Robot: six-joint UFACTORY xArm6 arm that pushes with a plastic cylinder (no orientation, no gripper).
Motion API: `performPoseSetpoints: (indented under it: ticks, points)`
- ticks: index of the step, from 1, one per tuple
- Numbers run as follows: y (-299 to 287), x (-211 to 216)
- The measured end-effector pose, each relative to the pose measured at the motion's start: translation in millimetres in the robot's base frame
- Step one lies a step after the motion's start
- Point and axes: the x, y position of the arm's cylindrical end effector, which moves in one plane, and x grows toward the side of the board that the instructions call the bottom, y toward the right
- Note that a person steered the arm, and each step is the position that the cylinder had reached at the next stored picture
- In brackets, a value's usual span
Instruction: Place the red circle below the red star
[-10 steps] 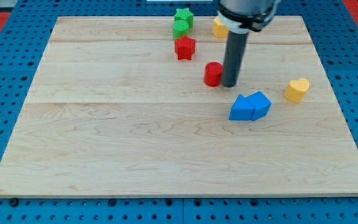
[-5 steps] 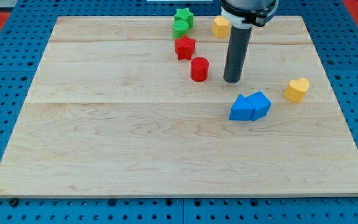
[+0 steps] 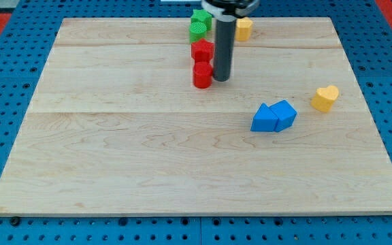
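Observation:
The red circle (image 3: 202, 75) stands just below the red star (image 3: 201, 50) near the view's top centre, almost touching it. My tip (image 3: 222, 78) rests on the board right beside the red circle, on its right side. The rod partly hides the red star's right edge.
A green star (image 3: 200, 17) and a green circle (image 3: 198, 29) sit just above the red star. A yellow block (image 3: 243, 28) lies at the top right of the rod. Two blue blocks (image 3: 273, 116) sit at the right, with a yellow heart (image 3: 324, 98) further right.
My tip has moved left and slightly up. The red circle has slid left and now sits directly below the red star.

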Motion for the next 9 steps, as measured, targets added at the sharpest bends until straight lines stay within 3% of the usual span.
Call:
performPoseSetpoints:
  ticks: [2, 4, 9]
  points:
    - [-18, 30]
    - [-66, 27]
    - [-46, 11]
